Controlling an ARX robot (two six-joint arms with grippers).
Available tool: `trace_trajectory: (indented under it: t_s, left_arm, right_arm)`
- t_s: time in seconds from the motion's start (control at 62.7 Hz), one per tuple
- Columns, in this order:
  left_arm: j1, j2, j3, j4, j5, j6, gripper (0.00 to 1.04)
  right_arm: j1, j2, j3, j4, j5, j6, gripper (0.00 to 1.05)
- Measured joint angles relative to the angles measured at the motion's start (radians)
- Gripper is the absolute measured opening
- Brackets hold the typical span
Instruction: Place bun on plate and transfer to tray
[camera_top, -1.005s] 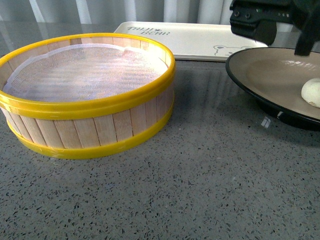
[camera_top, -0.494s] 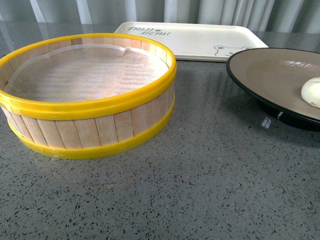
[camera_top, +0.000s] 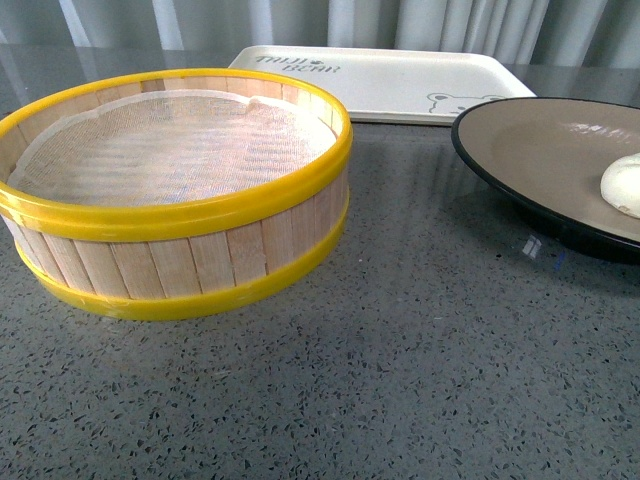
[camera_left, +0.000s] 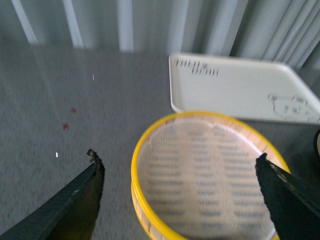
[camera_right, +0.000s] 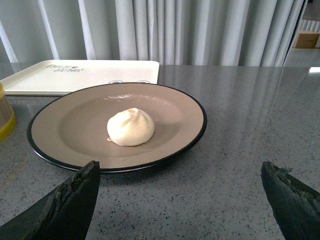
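White pleated bun (camera_right: 131, 127) sits on black-rimmed plate (camera_right: 65, 125), cream tray (camera_right: 100, 77) just beyond.

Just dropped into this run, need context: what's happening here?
The bun sits on the plate, which stands on the grey counter in front of the tray, not on it. Both grippers are open and hold nothing: the left gripper hangs over the steamer basket, and the right gripper points at the plate. The transfer to the tray is not yet done.
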Motion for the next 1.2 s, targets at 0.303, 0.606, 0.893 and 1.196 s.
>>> trace_trajectory:
  t_s: [0.303,0.606,0.893,1.196]
  left_arm:
    - [0.201,-0.237,-0.332,0.113,0.177,0.069,0.14]
    - [0.332,-0.351,-0.453,0.126,0.294,0.073,0.04]
    - [0.332,-0.431,-0.515,0.115,0.295,0.073,0.04]
    - [0.332,-0.512,-0.556,0.076,0.294,0.073,0.04]
  right_arm:
    - [0.000,0.000,0.000,0.000,0.000,0.000,0.96]
    - [0.000,0.000,0.000,0.000,0.000,0.000,0.96]
    - [0.000,0.000,0.000,0.000,0.000,0.000,0.96]
    - [0.000,0.000,0.000,0.000,-0.001,0.000,0.96]
